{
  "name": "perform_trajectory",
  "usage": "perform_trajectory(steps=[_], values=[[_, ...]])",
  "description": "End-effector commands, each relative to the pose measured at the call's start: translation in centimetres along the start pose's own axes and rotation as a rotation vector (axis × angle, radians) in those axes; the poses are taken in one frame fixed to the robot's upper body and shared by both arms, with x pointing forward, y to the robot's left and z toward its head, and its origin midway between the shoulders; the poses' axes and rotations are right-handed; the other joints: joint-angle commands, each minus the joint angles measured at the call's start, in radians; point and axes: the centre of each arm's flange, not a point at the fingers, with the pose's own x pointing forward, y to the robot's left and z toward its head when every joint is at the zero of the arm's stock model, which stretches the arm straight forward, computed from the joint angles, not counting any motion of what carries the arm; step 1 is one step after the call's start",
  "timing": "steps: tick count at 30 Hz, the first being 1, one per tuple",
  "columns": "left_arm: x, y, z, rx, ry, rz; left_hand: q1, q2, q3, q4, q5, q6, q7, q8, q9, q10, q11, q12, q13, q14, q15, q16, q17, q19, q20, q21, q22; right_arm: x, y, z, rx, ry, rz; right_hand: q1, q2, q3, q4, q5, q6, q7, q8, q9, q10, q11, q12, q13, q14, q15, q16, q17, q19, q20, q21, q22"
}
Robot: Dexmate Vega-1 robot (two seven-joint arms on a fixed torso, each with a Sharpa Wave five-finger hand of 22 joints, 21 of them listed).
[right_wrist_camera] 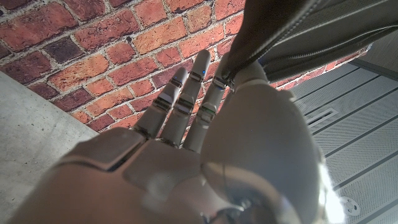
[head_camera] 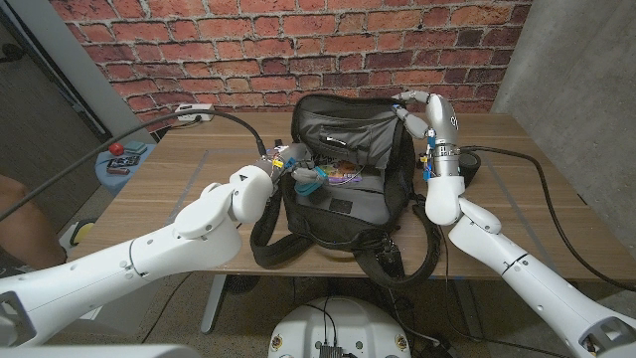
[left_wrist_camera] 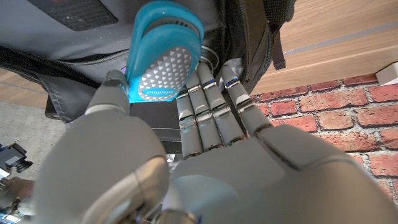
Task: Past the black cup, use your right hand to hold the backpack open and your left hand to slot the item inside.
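A black backpack (head_camera: 350, 211) lies open in the middle of the wooden table (head_camera: 189, 179). My left hand (head_camera: 282, 159) is at the left edge of its opening. It grips a blue item (left_wrist_camera: 163, 53) with a grey triangle-patterned face between thumb and fingers, over the bag's dark inside (left_wrist_camera: 62, 25). The item (head_camera: 310, 177) shows just inside the rim. My right hand (head_camera: 429, 114) is raised at the bag's far right corner, with its fingers hooked over the lifted flap. The flap's zipper edge (right_wrist_camera: 311, 28) runs between the thumb and fingers of that hand (right_wrist_camera: 186, 143).
A white device (head_camera: 194, 111) with a thick black cable sits at the back left of the table. A dark object (head_camera: 475, 165) is partly hidden behind my right forearm. Another black cable (head_camera: 547, 189) crosses the right side. A person's arm (head_camera: 15, 214) is at the left edge.
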Motion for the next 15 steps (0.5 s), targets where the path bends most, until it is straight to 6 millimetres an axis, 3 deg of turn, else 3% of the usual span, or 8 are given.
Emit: perform_trajectory(steps=[1,15], values=[[0.16,-0.64,1.06,-0.024,-0.037,-0.042,0.021,0.03,0.007,-0.003,0.006,0.114,-0.033,0.177,0.047,0.068,-0.059,0.004,0.006,0.007,0.001,-0.004,0.003,-0.005,-0.001,0.006,0.002,-0.15,-0.1,-0.14,0.003,0.008,-0.006,0.002,0.015,-0.007,0.002,0.008,0.009,-0.001,0.005,0.004,0.01,-0.002,0.001,0.002,0.007,-0.111,-0.001,0.006,0.003,-0.13,0.01,0.004],[0.57,-0.92,1.98,-0.051,-0.074,-0.078,0.018,0.032,0.006,-0.002,0.007,0.113,-0.032,0.179,0.046,0.068,-0.058,0.001,0.008,0.006,0.003,-0.006,0.007,-0.006,-0.002,0.008,0.002,-0.26,0.13,-0.21,-0.002,0.019,-0.011,0.002,0.016,-0.009,0.003,0.008,0.007,-0.002,0.003,0.004,0.009,-0.001,0.0,0.004,0.008,-0.111,-0.004,0.008,0.002,-0.131,0.01,0.004]])
